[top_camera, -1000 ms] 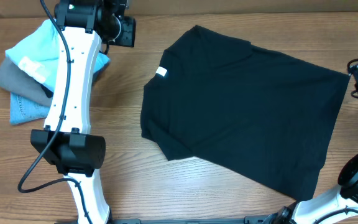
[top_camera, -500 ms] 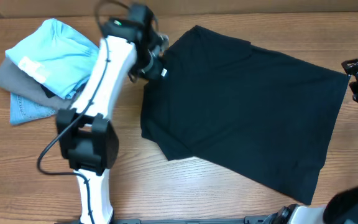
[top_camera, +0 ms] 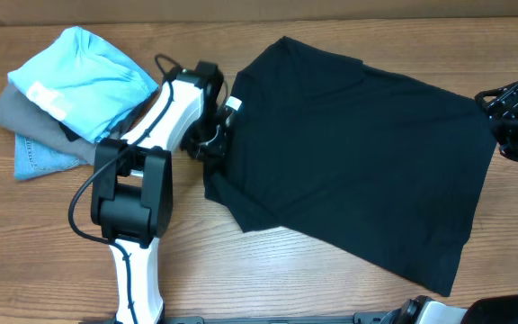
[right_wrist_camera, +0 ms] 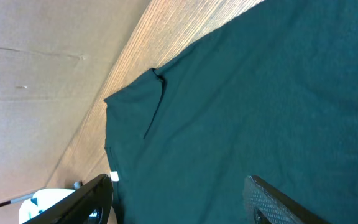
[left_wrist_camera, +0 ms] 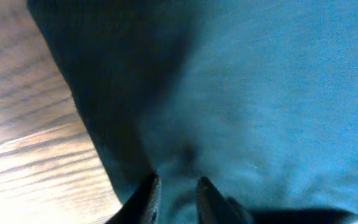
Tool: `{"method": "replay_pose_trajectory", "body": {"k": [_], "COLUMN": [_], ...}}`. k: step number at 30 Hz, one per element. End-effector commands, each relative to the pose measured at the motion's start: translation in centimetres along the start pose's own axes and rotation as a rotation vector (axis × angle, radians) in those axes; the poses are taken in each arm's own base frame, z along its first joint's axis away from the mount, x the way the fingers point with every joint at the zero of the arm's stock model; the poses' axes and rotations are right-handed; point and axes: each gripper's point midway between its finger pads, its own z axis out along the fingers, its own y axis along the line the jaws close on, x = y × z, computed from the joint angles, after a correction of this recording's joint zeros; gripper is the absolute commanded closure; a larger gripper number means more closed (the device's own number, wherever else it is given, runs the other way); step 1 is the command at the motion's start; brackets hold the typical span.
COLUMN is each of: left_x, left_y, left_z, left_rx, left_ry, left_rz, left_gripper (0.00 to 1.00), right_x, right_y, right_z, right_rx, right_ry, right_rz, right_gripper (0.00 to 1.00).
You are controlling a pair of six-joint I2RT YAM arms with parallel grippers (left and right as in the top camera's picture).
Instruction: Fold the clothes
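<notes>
the left gripper (left_wrist_camera: 176, 185) is closing on the black t-shirt (top_camera: 358, 153) beside its collar. the right gripper (right_wrist_camera: 179, 182) hangs over the opposite edge, jaws apart.

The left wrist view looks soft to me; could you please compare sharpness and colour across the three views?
Overhead: sharp, evenly lit, the T-shirt reads black. Left wrist: close-up and blurred, the cloth looks blue-teal, fingertips soft. Right wrist: fabric fairly crisp, also tinted teal; its own fingers are out of focus.
</notes>
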Motion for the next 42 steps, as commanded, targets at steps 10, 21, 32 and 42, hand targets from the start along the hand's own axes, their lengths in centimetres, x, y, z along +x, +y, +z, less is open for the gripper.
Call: {"method": "replay_pose_trajectory", "body": {"k": [10, 21, 32, 42], "left_x": [6.0, 11.7, 9.6, 2.4], "left_y": [4.8, 11.3, 9.6, 2.6], "left_z": [5.8, 4.4, -2.2, -10.7], "left_rx": [-0.072, -0.021, 0.118, 0.184], "left_ry": [0.141, 0.283, 0.047, -0.437], "left_rz": [-0.366, -0.636, -0.497, -0.057], "left_gripper": [0.96, 0.96, 0.95, 0.76], "right_x": [-0.1, 0.3, 2.5, 3.1], "right_y": [0.7, -1.4, -5.3, -4.9], "right_z": [-0.7, -0.5, 2.9, 6.9], "right_rx": [-0.011, 0.095, 0.232, 0.137], "right_ry": [-0.009, -0.001, 0.147, 0.207], "right_rz": [-0.029, 0.001, 0.077, 0.045], "right_gripper": [0.3, 0.26, 0.25, 0.32]}}
